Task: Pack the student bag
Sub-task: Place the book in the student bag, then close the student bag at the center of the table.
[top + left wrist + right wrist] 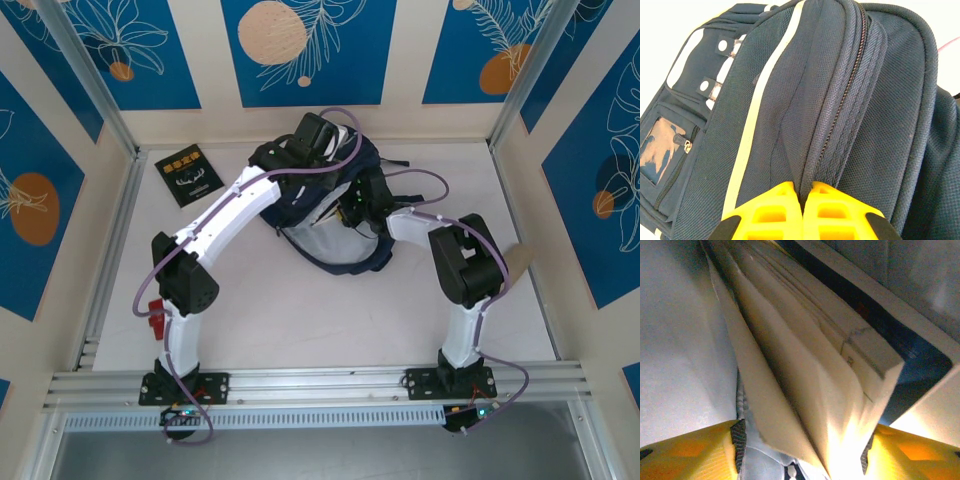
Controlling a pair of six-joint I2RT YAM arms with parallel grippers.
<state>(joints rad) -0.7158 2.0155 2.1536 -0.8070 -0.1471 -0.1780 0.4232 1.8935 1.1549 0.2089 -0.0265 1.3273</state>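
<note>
The student bag (325,240) is seen lying on the bench (300,310), towards its far middle, with both arms bent in over it. In the left wrist view the navy fabric of the bag is crossed lengthwise by a pale stripe (757,115), and a closed zipper (845,95) runs down a raised seam. A small clear pocket window (660,150) is set into the bag's left side.

The left end effector (802,205) is clenched, its yellow fingers (765,215) pressed together. A ridge of bag fabric beside the zipper is pinched between them, near the bag's far end in the top view.

The right end effector (802,455) is released, its two yellow fingers (690,455) set wide apart at the bottom corners of the right wrist view. A book (815,365) with fanned white pages and a dark cover is seen between and beyond them, inside the bag and against the pale lining (680,340). A gap is left between the left finger and the pages. Whether the other finger touches the book's edge cannot be told, as that spot is washed out by glare.

A small dark booklet (188,176) lies flat on the far left of the bench, well apart from the bag.
</note>
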